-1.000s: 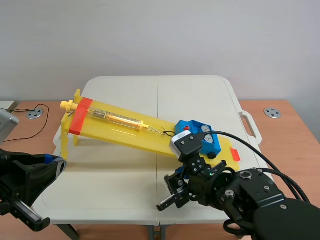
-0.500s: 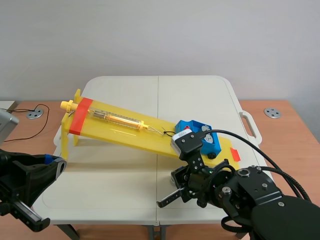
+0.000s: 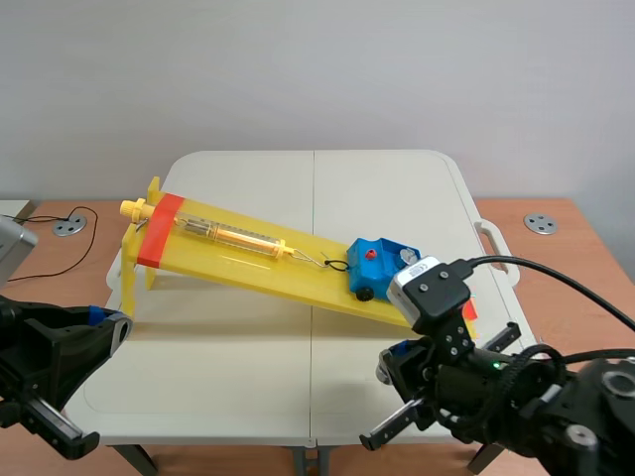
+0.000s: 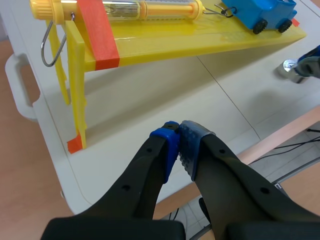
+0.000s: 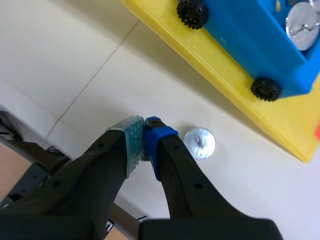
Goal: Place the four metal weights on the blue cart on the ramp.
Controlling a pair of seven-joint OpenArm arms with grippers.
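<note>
The blue cart [image 3: 382,266] sits low on the yellow ramp [image 3: 248,260], hooked to a yellow spring scale [image 3: 233,236]. In the right wrist view a round metal weight [image 5: 301,22] lies inside the cart [image 5: 250,37]. Another weight [image 5: 199,143] lies on the white table just beside my right gripper [image 5: 144,134], whose fingers are shut on yet another weight. The left wrist view shows that same weight [image 4: 289,68] in front of the ramp's low end. My left gripper [image 4: 179,139] is shut and empty, near the table's front left edge, well short of the ramp's legs [image 4: 75,100].
The ramp's raised end carries an orange-red band [image 3: 159,230] at the left. The white folding table [image 3: 248,367] has a handle [image 3: 498,248] on its right side. Brown desk surfaces lie on both sides. The right gripper is over the table top, in from the near edge.
My right arm has pulled back from in front of the cart toward the near right, uncovering the cart. The left arm has not moved.
</note>
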